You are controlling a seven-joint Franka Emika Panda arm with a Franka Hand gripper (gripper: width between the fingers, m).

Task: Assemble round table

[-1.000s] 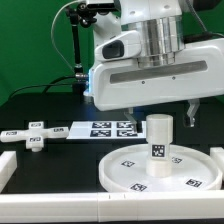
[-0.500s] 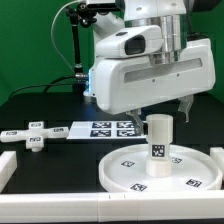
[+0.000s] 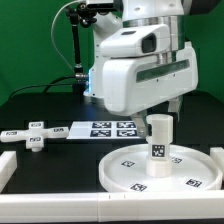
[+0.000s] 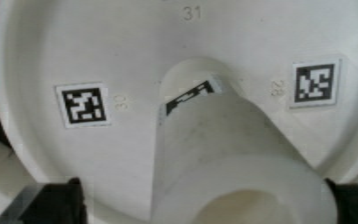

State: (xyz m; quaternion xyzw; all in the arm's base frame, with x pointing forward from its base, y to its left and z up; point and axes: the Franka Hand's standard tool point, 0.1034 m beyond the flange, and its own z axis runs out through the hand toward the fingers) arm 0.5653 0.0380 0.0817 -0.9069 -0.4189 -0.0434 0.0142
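The step in hand looks like seating the post in the tabletop: the short thick white plastic cylinder (image 3: 159,134) stands upright near the middle of the large rimmed round white plastic disc (image 3: 128,170), which lies flat on the black worktop (image 3: 60,165). The two-finger gripper (image 4: 208,205) hangs around the cylinder's top with its jaws spread. In the wrist view the dark fingertips (image 4: 55,200) sit out at either side, with the cylinder's top between them and clear of both, so nothing is pinched. In the exterior view one finger shows just above the cylinder's top, toward that view's right. The other shows at the left of the cylinder's top, reaching down beside it.

The next move, as I judge it, is to finish turning at this height with the fingers flanking the cylinder's upper part, close on it squarely, and then turn or press it home. The cylinder is smooth and round, so an off-centre grip could tip it or let it slip.

The small white cross-shaped piece (image 3: 35,136) lies untouched on the worktop, well apart toward the exterior view's left and beside the marker board (image 3: 108,127). It probably goes on last, so the assembly seems roughly midway
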